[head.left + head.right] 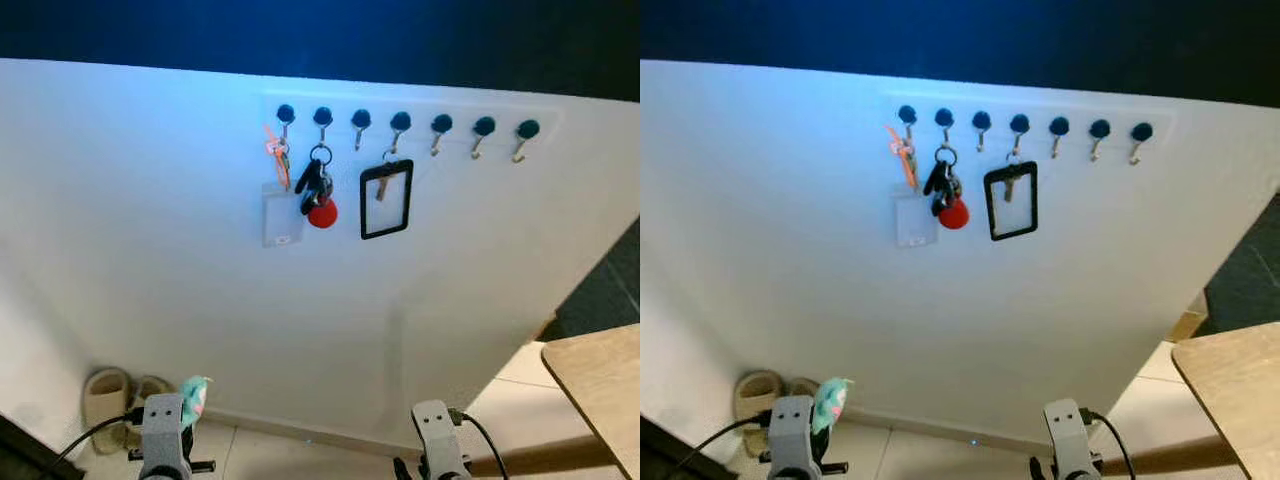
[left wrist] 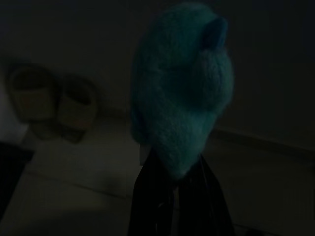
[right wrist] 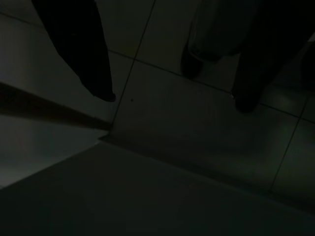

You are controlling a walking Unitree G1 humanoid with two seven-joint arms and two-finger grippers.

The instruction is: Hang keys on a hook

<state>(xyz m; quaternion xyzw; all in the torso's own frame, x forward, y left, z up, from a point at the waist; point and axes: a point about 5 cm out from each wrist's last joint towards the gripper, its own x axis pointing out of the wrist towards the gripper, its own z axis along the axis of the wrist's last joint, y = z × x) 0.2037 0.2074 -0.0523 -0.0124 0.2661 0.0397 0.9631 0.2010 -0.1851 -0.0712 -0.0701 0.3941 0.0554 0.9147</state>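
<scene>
A row of dark-knobbed hooks (image 1: 400, 122) runs across the white wall. The first hook carries an orange tag and a clear card holder (image 1: 282, 222). Keys with a red fob (image 1: 318, 200) hang on the second, and a black badge frame (image 1: 386, 199) on the fourth. The third hook (image 1: 361, 121) and the three on the right are bare. Low at the left, my left gripper (image 2: 172, 187) is shut on a teal fluffy keychain (image 2: 179, 93) (image 1: 195, 394); its keys are hidden. My right gripper (image 3: 172, 98) hangs low, open, over the tiled floor.
A pair of beige slippers (image 1: 118, 395) lies on the floor by the wall at the lower left. A wooden table corner (image 1: 600, 385) juts in at the right. A dark stretch of floor shows beyond the wall's right end.
</scene>
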